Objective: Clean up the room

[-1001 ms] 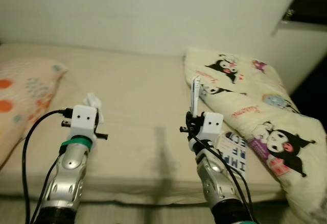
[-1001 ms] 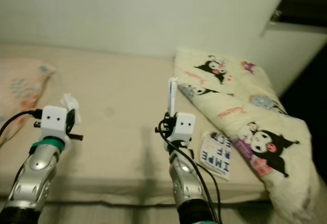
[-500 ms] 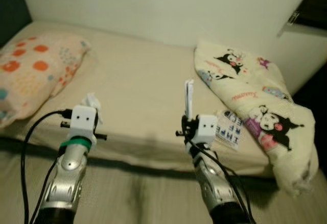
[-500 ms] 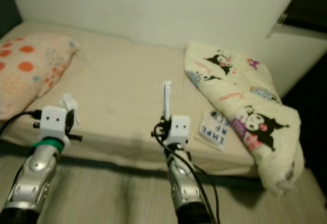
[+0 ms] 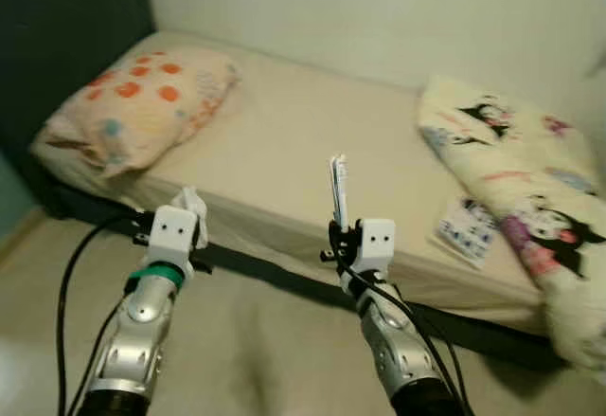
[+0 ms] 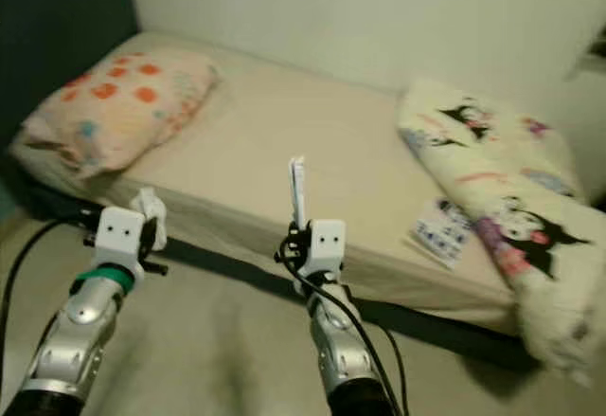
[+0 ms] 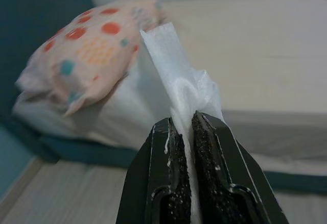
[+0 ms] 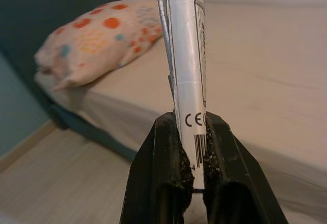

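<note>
I've backed off the bed point(image 5: 312, 151); left gripper point(image 7: 185, 127) still clenches a tissue point(image 7: 179, 81), right gripper point(image 8: 191, 132) a flat packet point(image 8: 186, 50).

Bed point(image 5: 312, 151) w/ dotted pillow point(image 5: 142, 103), cartoon quilt point(image 5: 516, 170), leaflet point(image 5: 466, 228).

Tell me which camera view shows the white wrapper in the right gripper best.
The right wrist view: the wrapper stands close up, pinched between the right gripper fingers, its CE mark and barcode legible. In both eye views it is just a thin white strip rising upright above the gripper, print unreadable.
</note>
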`<state>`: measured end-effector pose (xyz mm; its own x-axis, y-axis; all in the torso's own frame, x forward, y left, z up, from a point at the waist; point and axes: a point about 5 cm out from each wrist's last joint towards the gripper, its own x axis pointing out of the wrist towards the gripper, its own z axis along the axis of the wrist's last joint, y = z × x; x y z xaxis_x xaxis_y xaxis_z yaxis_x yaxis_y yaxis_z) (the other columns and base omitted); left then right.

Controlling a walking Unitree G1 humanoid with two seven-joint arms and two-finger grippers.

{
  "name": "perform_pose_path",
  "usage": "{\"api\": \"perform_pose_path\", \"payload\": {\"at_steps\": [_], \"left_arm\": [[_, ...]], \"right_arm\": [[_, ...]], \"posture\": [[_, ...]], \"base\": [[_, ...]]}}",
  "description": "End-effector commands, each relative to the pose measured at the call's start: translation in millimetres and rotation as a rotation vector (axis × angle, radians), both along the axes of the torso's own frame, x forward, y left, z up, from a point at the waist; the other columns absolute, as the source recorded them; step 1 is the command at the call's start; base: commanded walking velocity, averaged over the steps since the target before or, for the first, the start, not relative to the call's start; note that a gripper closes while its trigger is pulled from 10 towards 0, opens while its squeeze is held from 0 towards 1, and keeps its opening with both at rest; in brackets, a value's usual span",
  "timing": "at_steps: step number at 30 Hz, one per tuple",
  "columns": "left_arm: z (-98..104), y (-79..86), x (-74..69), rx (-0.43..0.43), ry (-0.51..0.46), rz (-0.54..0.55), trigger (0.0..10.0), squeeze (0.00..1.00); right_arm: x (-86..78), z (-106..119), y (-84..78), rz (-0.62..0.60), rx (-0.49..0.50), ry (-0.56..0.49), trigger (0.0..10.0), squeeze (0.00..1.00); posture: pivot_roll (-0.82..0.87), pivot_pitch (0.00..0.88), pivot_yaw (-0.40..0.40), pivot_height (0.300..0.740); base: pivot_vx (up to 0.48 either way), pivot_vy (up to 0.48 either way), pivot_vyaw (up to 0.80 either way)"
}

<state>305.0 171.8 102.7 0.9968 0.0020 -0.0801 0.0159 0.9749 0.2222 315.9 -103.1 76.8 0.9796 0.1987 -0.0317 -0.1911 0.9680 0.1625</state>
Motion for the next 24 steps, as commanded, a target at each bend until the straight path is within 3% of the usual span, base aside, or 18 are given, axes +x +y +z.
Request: {"api": "perform_pose_path", "payload": {"at_steps": [1, 12, 24], "left_arm": [[-7, -3.7, -1.1, 0.01, 0.037, -0.016, 10.0, 0.0], [-12, -10.0, -2.3, 0.031, 0.059, -0.051, 10.0, 0.0], [-31, -18.1, -10.6, 0.06, 0.136, -0.091, 10.0, 0.0]], "right_arm": [[-2.6, -7, -4.7, -0.009, -0.005, 0.032, 10.0, 0.0], [-5.0, -15, -7.4, -0.003, -0.014, 0.056, 10.0, 0.0], [-10.1, -28, -11.9, 0.007, -0.038, 0.106, 10.0, 0.0]], "posture": [[0.11, 0.0, -0.036, 0.74], [0.11, 0.0, -0.034, 0.74], [0.11, 0.0, -0.042, 0.74]], "base": [[0.0, 0.0, 0.78], [0.0, 0.0, 0.78], [0.0, 0.0, 0.76]]}}
